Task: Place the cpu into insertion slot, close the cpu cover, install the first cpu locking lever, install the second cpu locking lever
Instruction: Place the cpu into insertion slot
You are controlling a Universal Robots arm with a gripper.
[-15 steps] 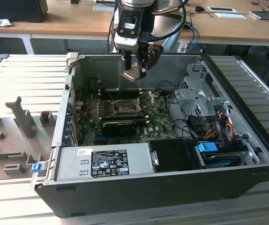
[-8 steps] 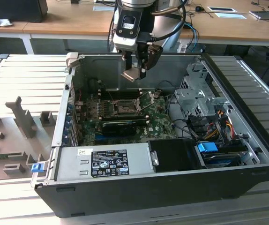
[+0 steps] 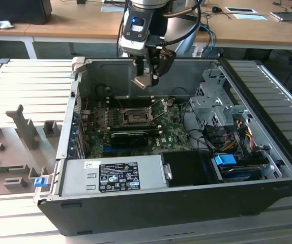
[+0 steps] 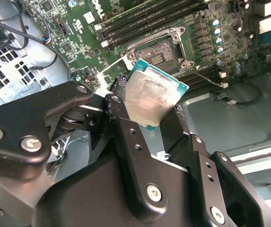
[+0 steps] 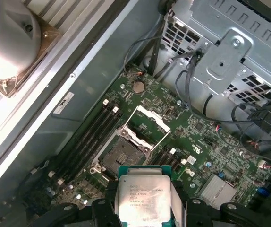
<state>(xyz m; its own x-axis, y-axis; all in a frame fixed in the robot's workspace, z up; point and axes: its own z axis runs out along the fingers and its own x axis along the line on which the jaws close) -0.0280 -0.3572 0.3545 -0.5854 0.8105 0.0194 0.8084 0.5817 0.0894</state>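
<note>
— Wooden desks [image 3: 59, 23] line the back in the exterior view, and a ribbed grey table [image 3: 29, 81] carries the open black computer case [image 3: 186, 203]. Where is the arm?

— Over the case's rear wall. Its black gripper [image 3: 145, 80] hangs above the green motherboard [image 3: 174, 134]. The jaws are closed on the cpu [image 3: 141, 81], a small flat square chip with a silvery-grey top, held tilted and well clear of the board.

— And the insertion slot [image 3: 134, 118]?

— Below the chip: a small dark square socket with a grey metal rim, uncovered. A silver perforated drive cage [image 3: 212, 101] stands toward the exterior view's right, apart from it.

— The second wrist view?

— Two black fingers [image 4: 128, 137] pinch opposite edges of the cpu [image 4: 152, 97], spread just as wide as the chip. The insertion slot [image 4: 160, 53] lies near the chip's green-edged corner without touching it. Long black memory slots [image 4: 145, 23] run beside the socket.

— The first wrist view?

— The cpu [image 5: 144, 198] sits between the jaws. The insertion slot [image 5: 120, 156] is near it. The cpu cover [image 5: 150, 122], a thin silver-grey frame plate with a square window, stands swung open at the socket's edge and leaves it exposed. Black cables [image 5: 187, 90] loop by the drive cage [image 5: 230, 47], away from the socket.
</note>
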